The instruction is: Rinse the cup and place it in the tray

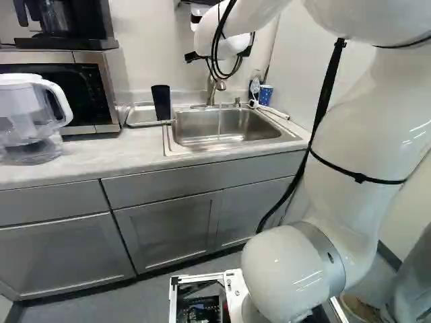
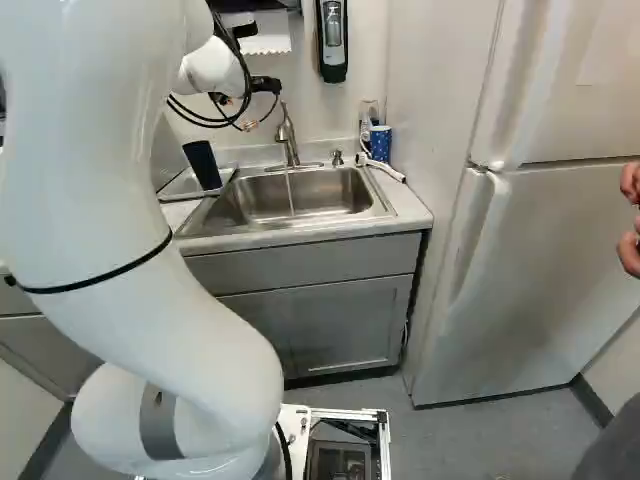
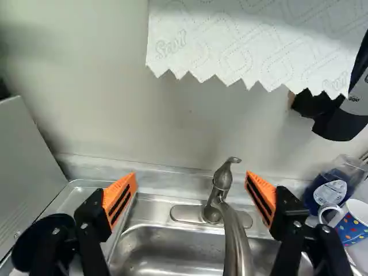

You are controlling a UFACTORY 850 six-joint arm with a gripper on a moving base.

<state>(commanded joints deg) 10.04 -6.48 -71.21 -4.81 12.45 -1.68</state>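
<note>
Arm (image 1: 357,128): white, black bands. Finger pads (image 3: 112,194): orange, black stripes. Left: pitcher (image 1: 27,114) clear, white lid; microwave (image 1: 104,87) silver, black door; coffee maker (image 1: 74,42) black. Cup (image 1: 161,102): near-black. Tray (image 1: 138,122): silvery. Sink (image 1: 222,124), tap (image 3: 221,187): silver. Far right of sink: mug (image 3: 348,229) blue, multicoloured dots, white handle; bottle (image 3: 329,190) dark blue, pale label. Paper towel (image 3: 253,46): white, dotted looping pattern. Counter (image 1: 114,151): pale, faintly mottled. Cabinets (image 1: 165,229): grey. Fridge (image 2: 540,270): off-white.
</note>
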